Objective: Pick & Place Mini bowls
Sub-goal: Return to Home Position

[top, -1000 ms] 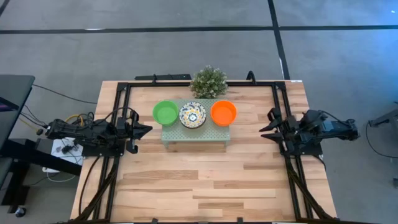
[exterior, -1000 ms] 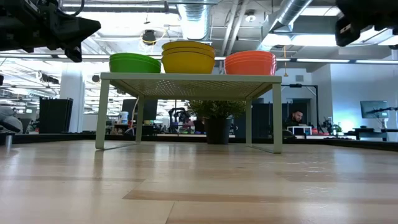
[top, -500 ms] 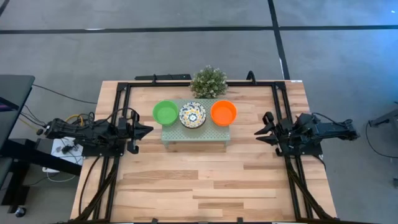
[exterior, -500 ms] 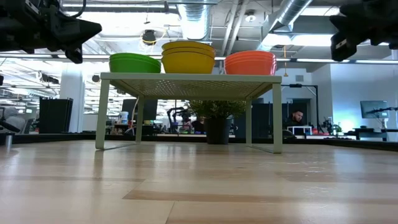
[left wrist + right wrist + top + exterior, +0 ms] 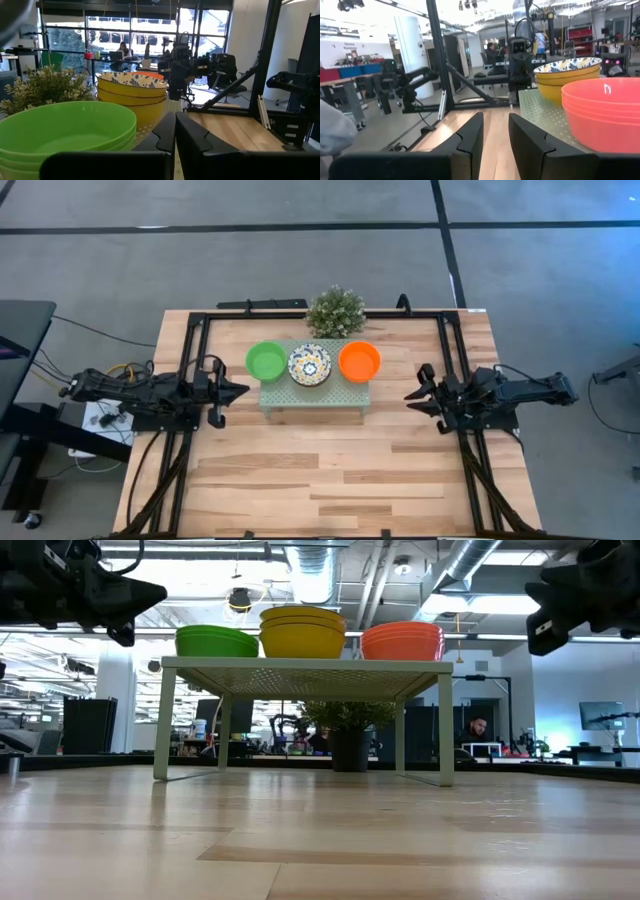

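Three stacks of mini bowls stand on the pale green perforated platform (image 5: pixel 315 394): green (image 5: pixel 266 361) on the left, a blue-yellow patterned one (image 5: pixel 310 364) on top of yellow-sided ones (image 5: pixel 303 637) in the middle, and orange-red (image 5: pixel 360 361) on the right. My left gripper (image 5: pixel 243 390) is shut and empty, left of the platform at bowl height. My right gripper (image 5: pixel 411 385) is open and empty, right of the platform, pointing past the front of the orange-red stack (image 5: pixel 605 115).
A small bushy plant (image 5: pixel 336 311) stands behind the platform at the far edge. A black frame (image 5: pixel 200 330) runs along the table's left, far and right sides. Bare wood (image 5: pixel 320 470) lies in front of the platform.
My right gripper has gone toward the table's left, nearer the platform and the orange-red stack, staying open but sinking a little. The bowls have not moved.
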Action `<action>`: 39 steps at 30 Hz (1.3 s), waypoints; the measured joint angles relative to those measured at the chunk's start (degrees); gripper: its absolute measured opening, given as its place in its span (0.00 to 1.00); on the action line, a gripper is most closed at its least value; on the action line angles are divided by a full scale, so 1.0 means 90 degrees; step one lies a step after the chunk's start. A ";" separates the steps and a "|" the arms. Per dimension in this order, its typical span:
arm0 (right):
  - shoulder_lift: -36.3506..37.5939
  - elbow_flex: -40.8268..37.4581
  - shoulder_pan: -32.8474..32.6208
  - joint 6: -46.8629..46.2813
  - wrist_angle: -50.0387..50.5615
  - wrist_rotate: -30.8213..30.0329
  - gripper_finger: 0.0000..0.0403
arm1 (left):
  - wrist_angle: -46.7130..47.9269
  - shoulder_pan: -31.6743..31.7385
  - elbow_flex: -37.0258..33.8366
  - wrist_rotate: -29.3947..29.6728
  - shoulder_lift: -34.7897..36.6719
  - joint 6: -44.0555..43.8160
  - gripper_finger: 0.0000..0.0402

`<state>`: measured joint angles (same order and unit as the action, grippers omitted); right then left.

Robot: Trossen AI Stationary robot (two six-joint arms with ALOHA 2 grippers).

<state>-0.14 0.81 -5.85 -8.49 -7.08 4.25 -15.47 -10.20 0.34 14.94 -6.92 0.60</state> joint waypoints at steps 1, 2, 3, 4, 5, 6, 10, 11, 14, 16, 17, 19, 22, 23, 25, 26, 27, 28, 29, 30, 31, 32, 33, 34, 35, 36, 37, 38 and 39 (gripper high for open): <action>-0.0002 -0.0040 0.0000 0.0000 -0.0058 -0.0002 0.22 | 0.0001 0.0000 0.0000 0.0000 -0.0027 0.0000 0.03; -0.0001 -0.0045 0.0000 0.0000 -0.0077 0.0000 0.22 | -0.0001 0.0000 0.0000 0.0000 -0.0053 0.0000 0.03; 0.0000 -0.0044 -0.0001 0.0000 -0.0055 -0.0001 0.22 | -0.0001 0.0000 0.0000 0.0000 -0.0080 0.0000 0.03; 0.0000 -0.0045 0.0000 0.0001 0.0009 -0.0001 0.22 | -0.0001 0.0000 0.0000 0.0000 -0.0104 0.0000 0.03; -0.0002 -0.0045 0.0000 0.0006 0.0036 -0.0002 0.22 | -0.0002 0.0000 0.0000 0.0000 -0.0129 0.0000 0.03; 0.0000 -0.0045 0.0000 0.0039 0.0020 -0.0006 0.22 | -0.0004 0.0000 0.0000 0.0000 -0.0153 0.0000 0.03; 0.0000 -0.0045 0.0000 0.0510 0.0041 -0.0024 0.22 | -0.0004 0.0000 0.0000 0.0000 -0.0172 0.0000 0.03; 0.0000 -0.0045 0.0000 0.0671 0.0076 -0.0024 0.22 | -0.0004 0.0000 0.0000 0.0000 -0.0172 0.0000 0.03; 0.0000 -0.0048 0.0000 0.0754 0.0092 -0.0024 0.22 | -0.0004 0.0000 0.0000 0.0000 -0.0174 0.0000 0.03; 0.0000 -0.0048 0.0000 0.0770 0.0093 -0.0024 0.22 | -0.0004 0.0000 0.0000 -0.0001 -0.0174 0.0000 0.03; 0.0000 -0.0048 0.0000 0.0772 0.0093 -0.0024 0.22 | -0.0004 0.0000 0.0000 -0.0001 -0.0174 0.0000 0.03; 0.0000 -0.0050 0.0000 0.0772 0.0093 -0.0024 0.22 | -0.0004 0.0000 0.0000 0.0000 -0.0174 0.0000 0.03; 0.0000 -0.0050 0.0000 0.0772 0.0093 -0.0024 0.22 | -0.0004 0.0000 0.0000 0.0000 -0.0174 0.0000 0.03; 0.0000 -0.0050 -0.0001 0.0772 0.0093 -0.0024 0.22 | -0.0004 0.0000 0.0000 0.0000 -0.0174 0.0000 0.03; 0.0000 -0.0050 0.0000 0.0772 0.0093 -0.0024 0.22 | -0.0004 0.0000 0.0000 -0.0001 -0.0174 0.0000 0.03; 0.0000 -0.0050 0.0000 0.0772 0.0093 -0.0024 0.22 | -0.0004 0.0000 0.0000 -0.0002 -0.0174 0.0000 0.03; 0.0000 -0.0050 -0.0002 0.0772 0.0093 -0.0024 0.22 | -0.0005 0.0000 0.0000 0.0000 -0.0174 0.0000 0.03; 0.0000 -0.0052 0.0000 0.0772 0.0093 -0.0024 0.22 | -0.0006 0.0000 0.0000 -0.0001 -0.0174 0.0000 0.03; 0.0000 -0.0052 0.0000 0.0772 0.0093 -0.0024 0.22 | -0.0005 0.0000 0.0000 -0.0001 -0.0174 0.0000 0.03; 0.0000 -0.0052 0.0000 0.0772 0.0093 -0.0024 0.22 | -0.0005 0.0000 0.0000 -0.0001 -0.0174 0.0000 0.03; 0.0000 -0.0052 0.0000 0.0772 0.0093 -0.0024 0.22 | -0.0004 0.0000 0.0000 -0.0002 -0.0174 0.0000 0.03; 0.0000 -0.0052 0.0000 0.0772 0.0093 -0.0024 0.22 | -0.0006 0.0000 0.0000 0.0000 -0.0174 0.0000 0.03; 0.0000 -0.0052 0.0000 0.0772 0.0093 -0.0024 0.22 | -0.0004 0.0000 0.0000 0.0000 -0.0174 0.0000 0.03; 0.0000 -0.0055 0.0000 0.0772 0.0093 -0.0024 0.22 | -0.0006 0.0000 0.0000 0.0000 -0.0174 0.0000 0.03; 0.0000 -0.0055 -0.0001 0.0772 0.0093 -0.0024 0.22 | -0.0004 0.0000 0.0000 -0.0002 -0.0174 0.0000 0.03; 0.0000 -0.0055 0.0000 0.0772 0.0093 -0.0024 0.22 | -0.0004 0.0000 0.0000 0.0000 -0.0174 0.0000 0.03; 0.0000 -0.0055 0.0000 0.0772 0.0093 -0.0024 0.22 | -0.0004 0.0000 0.0000 0.0000 -0.0174 0.0000 0.03; 0.0000 -0.0055 0.0000 0.0772 0.0093 -0.0024 0.22 | -0.0006 0.0000 0.0000 0.0000 -0.0174 0.0000 0.03; 0.0000 -0.0055 -0.0002 0.0772 0.0093 -0.0024 0.22 | -0.0006 0.0000 0.0000 0.0000 -0.0174 0.0000 0.03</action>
<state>-0.14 0.32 -5.87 -1.54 -6.24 4.03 -15.53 -10.20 0.34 14.94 -8.49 0.60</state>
